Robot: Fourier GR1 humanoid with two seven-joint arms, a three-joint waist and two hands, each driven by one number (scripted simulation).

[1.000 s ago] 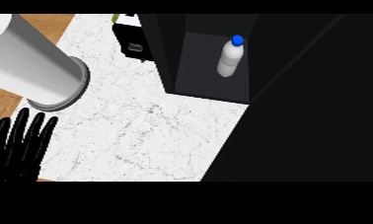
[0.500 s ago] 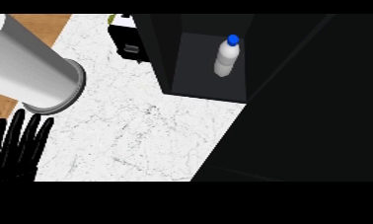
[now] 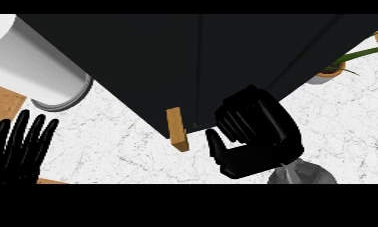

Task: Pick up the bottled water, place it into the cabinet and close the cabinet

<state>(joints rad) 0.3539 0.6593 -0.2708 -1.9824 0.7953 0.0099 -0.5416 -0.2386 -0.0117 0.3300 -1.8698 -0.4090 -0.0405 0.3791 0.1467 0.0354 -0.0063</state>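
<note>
The black cabinet (image 3: 221, 61) fills the upper middle of the head view with its door nearly shut, a seam running down its front. A small wooden handle (image 3: 177, 129) sticks out at its lower edge. The bottled water is hidden from view. My right hand (image 3: 257, 130) sits against the cabinet's lower front, just right of the handle, fingers curled and holding nothing, thumb (image 3: 215, 146) pointing toward the handle without touching it. My left hand (image 3: 26, 145) rests open at the lower left edge, fingers up.
A large white cylinder (image 3: 37, 71) stands on the marble counter (image 3: 118, 146) at the left. A potted plant (image 3: 334, 69) shows at the right beside the cabinet. Brown wood (image 3: 9, 102) borders the counter's left side.
The cabinet, open before with the bottle standing inside, is now nearly shut and the bottle is out of sight. My right hand has come into view at the cabinet's front. The view has shifted.
</note>
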